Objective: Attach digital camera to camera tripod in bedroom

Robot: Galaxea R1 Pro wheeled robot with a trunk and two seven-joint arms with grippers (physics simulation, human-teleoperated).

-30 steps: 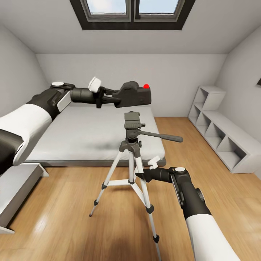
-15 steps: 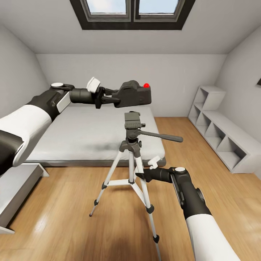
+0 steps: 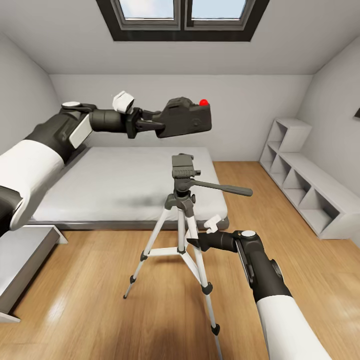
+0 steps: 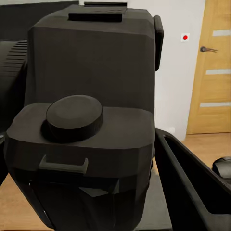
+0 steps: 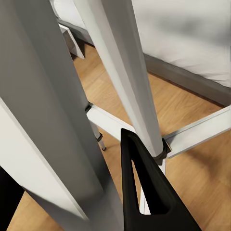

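Observation:
My left gripper (image 3: 152, 123) is shut on the digital camera (image 3: 184, 118), a chunky black body with a red button (image 3: 203, 102) on top. I hold it in the air, well above the camera tripod's dark pan head (image 3: 182, 167) and apart from it. The left wrist view has the camera (image 4: 91, 120) close up, with one finger (image 4: 192, 183) beside it. The camera tripod (image 3: 181, 220) stands on the wood floor before the bed. My right gripper (image 3: 194, 243) grips one of its silver-white legs (image 5: 43, 110), with a dark finger (image 5: 144, 192) beside that leg.
A low grey bed (image 3: 125, 180) with a white mattress lies behind the tripod. White cube shelves (image 3: 305, 185) line the right wall. A dark-framed skylight (image 3: 182, 17) is overhead. A grey ledge (image 3: 20, 260) sits at the near left. The tripod's long handle (image 3: 222, 188) points right.
My left arm has lifted the camera higher above the tripod head and tilted it slightly. The right arm and the tripod have stayed still.

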